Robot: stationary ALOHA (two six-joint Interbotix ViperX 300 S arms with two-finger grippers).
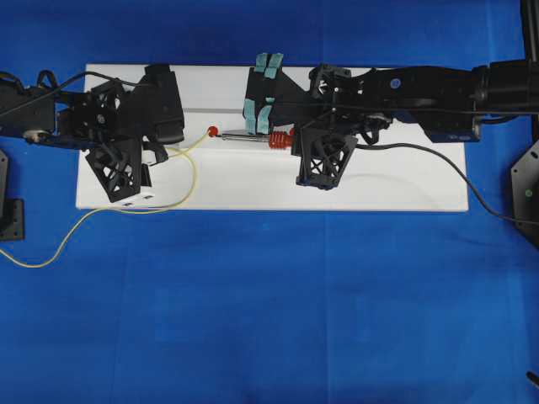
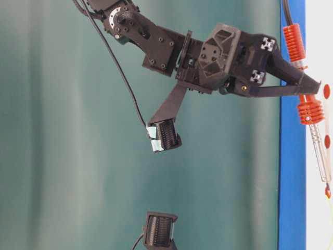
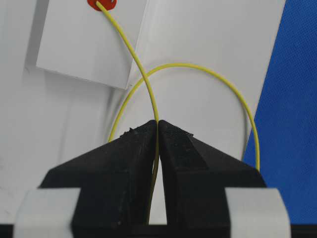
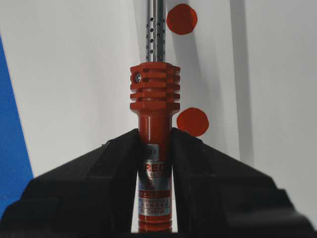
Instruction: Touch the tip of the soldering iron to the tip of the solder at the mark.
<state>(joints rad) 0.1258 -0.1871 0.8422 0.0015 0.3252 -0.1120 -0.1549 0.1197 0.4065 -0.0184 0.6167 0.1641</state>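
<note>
Orange-red ribbed handle on the soldering iron (image 4: 154,148), silver perforated shaft, thin yellow solder (image 3: 143,82), red round mark (image 3: 101,5) (two more red dots by the iron), white board (image 1: 379,181), blue cloth (image 1: 269,320), black grippers

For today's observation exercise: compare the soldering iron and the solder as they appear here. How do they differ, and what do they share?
The soldering iron is thick, rigid and straight with an orange-red handle; the solder is a thin yellow wire curling in a loop. The iron is clamped at its handle by the right tool; the solder is pinched by the left tool. Both are gripped and point toward a red mark.
</note>
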